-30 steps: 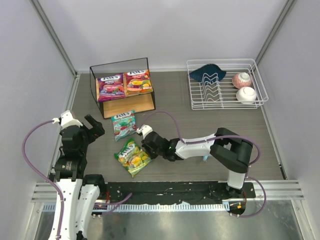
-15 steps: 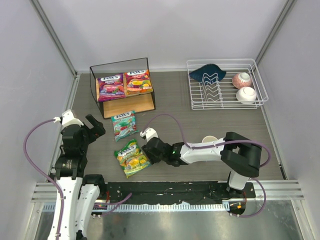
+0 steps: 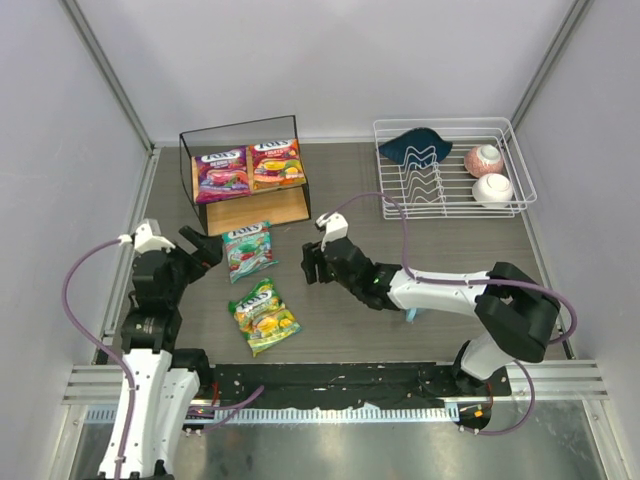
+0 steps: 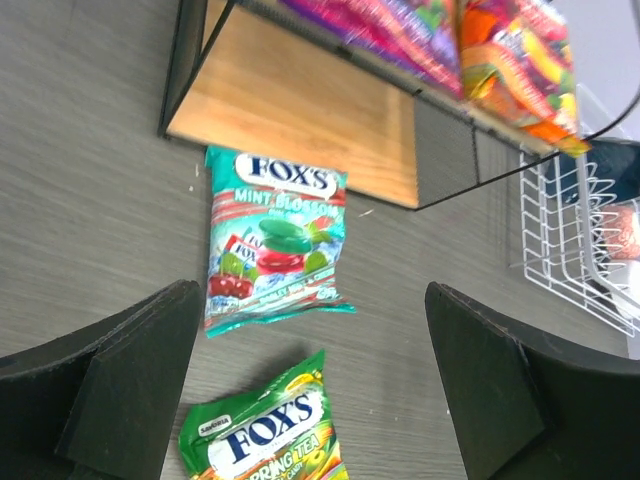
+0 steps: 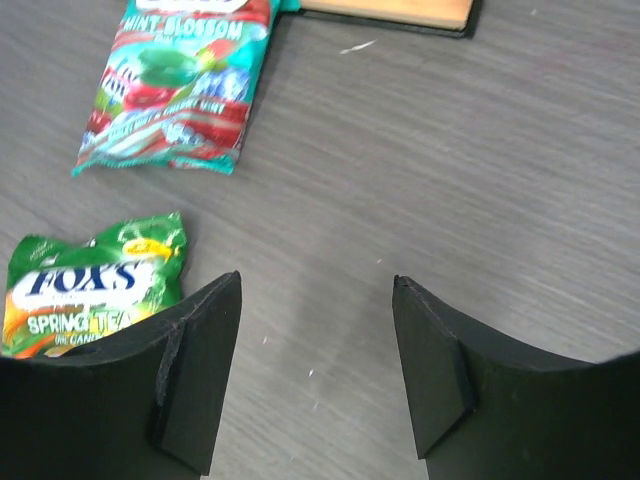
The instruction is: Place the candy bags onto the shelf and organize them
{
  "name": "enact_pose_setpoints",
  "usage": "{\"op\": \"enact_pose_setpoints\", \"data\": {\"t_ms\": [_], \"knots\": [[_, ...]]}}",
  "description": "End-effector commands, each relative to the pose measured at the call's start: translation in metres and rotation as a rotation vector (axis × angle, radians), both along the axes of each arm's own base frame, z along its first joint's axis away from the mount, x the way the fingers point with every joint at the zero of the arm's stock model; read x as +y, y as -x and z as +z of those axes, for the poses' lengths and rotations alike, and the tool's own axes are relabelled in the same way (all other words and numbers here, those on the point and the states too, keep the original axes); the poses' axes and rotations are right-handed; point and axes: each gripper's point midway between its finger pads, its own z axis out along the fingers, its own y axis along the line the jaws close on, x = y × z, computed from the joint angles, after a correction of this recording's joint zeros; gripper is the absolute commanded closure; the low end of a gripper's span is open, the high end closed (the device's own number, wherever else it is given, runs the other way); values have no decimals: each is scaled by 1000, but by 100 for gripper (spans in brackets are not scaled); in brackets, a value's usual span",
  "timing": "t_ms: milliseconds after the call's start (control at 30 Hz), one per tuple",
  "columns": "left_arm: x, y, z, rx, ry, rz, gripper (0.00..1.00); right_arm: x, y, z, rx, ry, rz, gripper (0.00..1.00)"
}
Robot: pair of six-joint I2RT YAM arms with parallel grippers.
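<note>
The shelf (image 3: pixel 296 196) stands at the back left. On its top board lie a purple-magenta candy bag (image 3: pixel 222 173) and a red-orange one (image 3: pixel 277 163). A teal-green bag (image 3: pixel 246 248) lies flat on the table just before the shelf, and a yellow-green bag (image 3: pixel 264 315) lies nearer the arms. My left gripper (image 3: pixel 198 248) is open just left of the teal bag (image 4: pixel 272 245), with the yellow-green bag (image 4: pixel 265 440) low between its fingers' line. My right gripper (image 3: pixel 311 263) is open and empty over bare table, right of both loose bags (image 5: pixel 175 85) (image 5: pixel 90 285).
A white wire dish rack (image 3: pixel 505 131) at the back right holds a dark blue piece (image 3: pixel 415 147) and two bowls (image 3: pixel 484 158) (image 3: pixel 492 188). Grey walls close in both sides. A small pale blue thing (image 3: pixel 412 315) shows under the right arm.
My right gripper has opened, risen away from the yellow-green bag and moved in toward the shelf. The bag lies about where it was. The left arm has edged toward the teal bag.
</note>
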Motion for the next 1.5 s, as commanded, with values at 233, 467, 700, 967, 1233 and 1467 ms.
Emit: {"op": "enact_pose_setpoints", "data": {"t_ms": [233, 467, 700, 967, 1233, 1467], "knots": [[-13, -16, -63, 18, 17, 56, 0, 39, -26, 29, -23, -165, 89, 32], [-9, -25, -85, 24, -71, 114, 0, 55, -33, 27, -13, -199, 111, 32], [0, -34, -101, -12, -106, 162, 0, 74, -55, 29, 4, -239, 153, 32], [-4, -56, -115, 29, -120, 169, 24, 100, -76, 5, 105, -301, 213, 39], [-11, -66, -116, 20, -119, 139, 25, 118, -82, -12, 164, -305, 229, 42], [-17, -66, -126, 43, -114, 110, 25, 129, -74, -25, 209, -313, 255, 46]]}}
